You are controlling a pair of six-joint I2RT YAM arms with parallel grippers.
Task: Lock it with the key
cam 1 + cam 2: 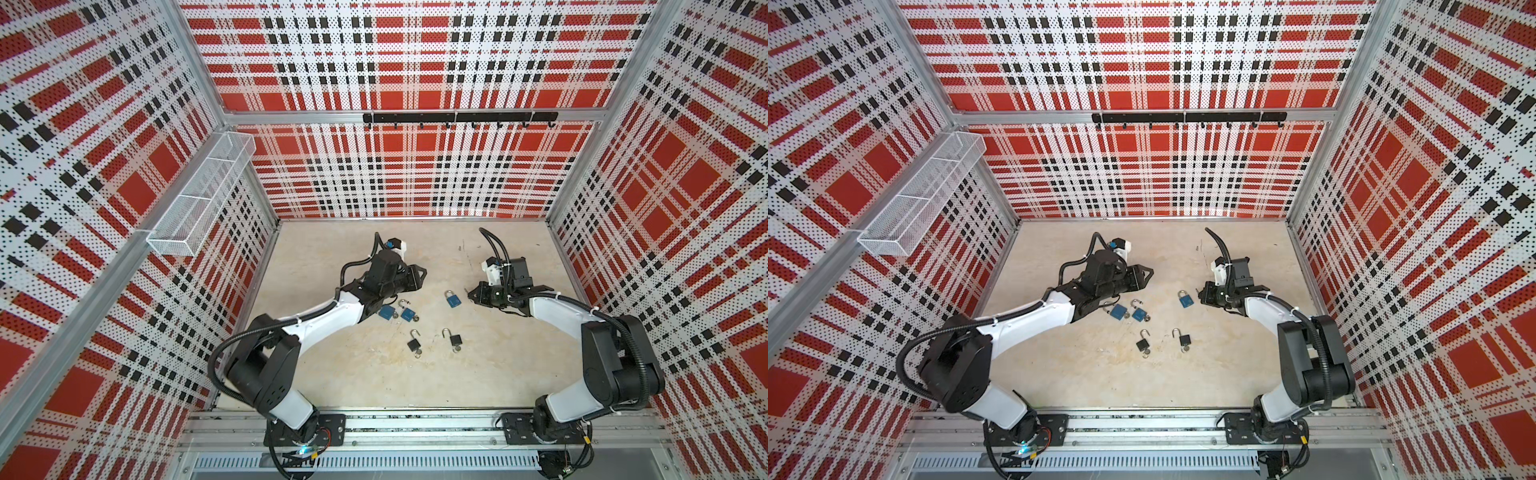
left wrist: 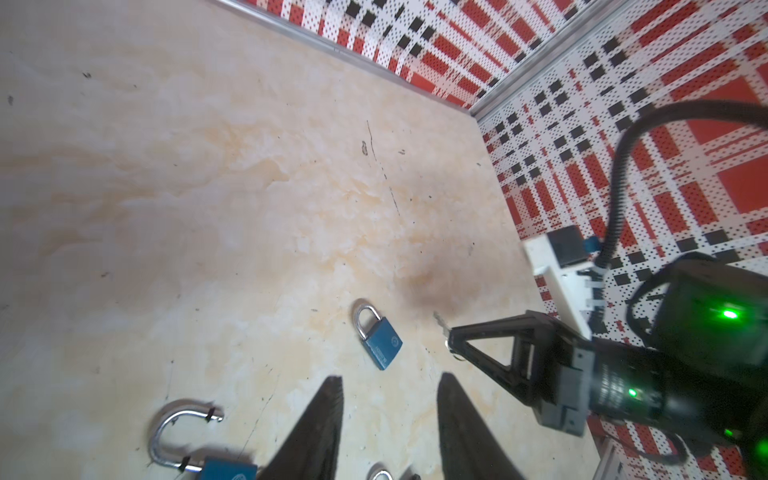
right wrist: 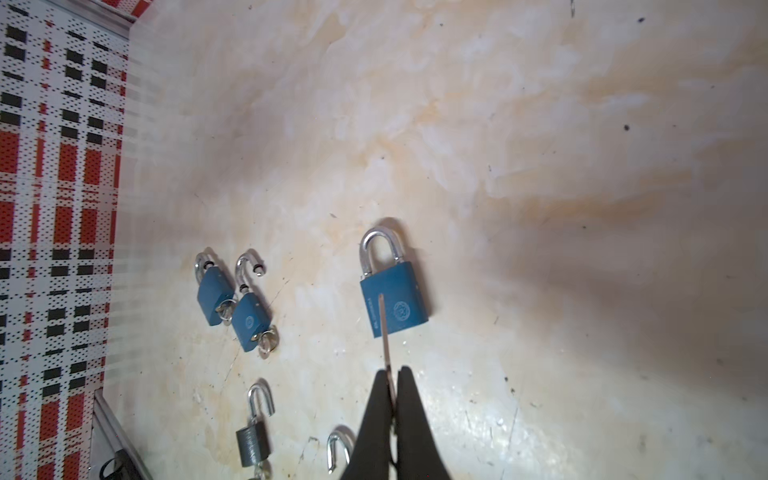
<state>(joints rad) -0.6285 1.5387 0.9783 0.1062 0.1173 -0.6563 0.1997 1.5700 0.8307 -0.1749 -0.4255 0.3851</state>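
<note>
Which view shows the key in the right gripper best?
The right wrist view: the key juts from the shut right gripper, close and sharp, though edge-on. The left wrist view shows only its tip, from the side. In both top views it is too small to tell.

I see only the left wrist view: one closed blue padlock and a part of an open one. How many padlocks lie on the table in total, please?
Observer: Five. In a top view: the closed blue padlock, two open blue padlocks and two black padlocks.
Operator: The black ones, are they locked?
Observer: No. Both shackles stand open, and a key sits in each.
Operator: How does the right claw hold its key?
Observer: In the right wrist view the right claw is shut on the key. The blade sticks out forward, toward the closed blue padlock.
</note>
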